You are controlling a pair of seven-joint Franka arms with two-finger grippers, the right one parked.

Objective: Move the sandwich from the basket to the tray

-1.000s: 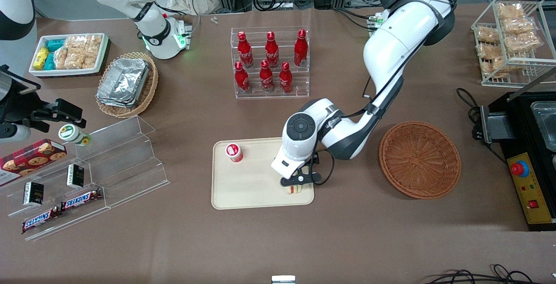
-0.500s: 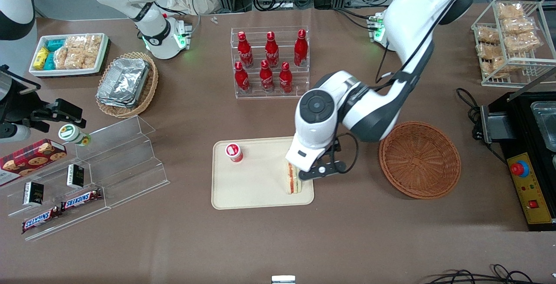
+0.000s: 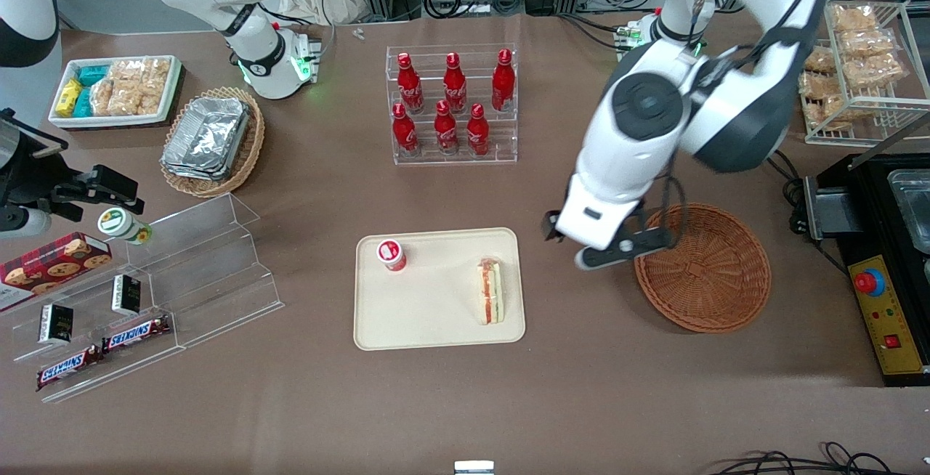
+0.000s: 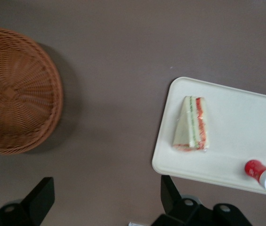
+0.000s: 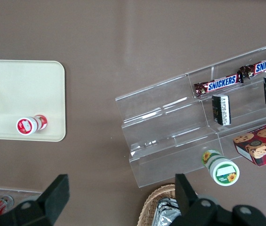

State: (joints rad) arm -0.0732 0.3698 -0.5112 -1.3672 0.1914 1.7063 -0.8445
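The sandwich (image 3: 490, 291) stands on its edge on the tray (image 3: 436, 330), close to the tray's edge on the right side of the front picture, a little below the middle of the frame. It touches nothing else. To me the job looks done.

I think the sandwich is light and soft. The bread would squash if I pinched it hard, and the red and green layers could slide out. If I had to pick it up again, I would hold the two flat bread sides and squeeze gently.

It sits very near the tray's low rim, so a bump could push it off onto the surface (image 3: 465, 402). A small red-capped bottle (image 3: 391, 254) stands in the tray's upper left part, well apart from the sandwich.

My claw (image 3: 609, 242) hangs in the air above the brown surface, between the tray and the basket (image 3: 702, 268), right of the middle of the frame. Its fingers (image 4: 41, 200) are spread wide and hold nothing.

The basket has nothing in it. There is lots of open room around my claw. The rack of red bottles (image 3: 452, 104) stands higher in the frame, well apart, so I can lift away without hitting anything.
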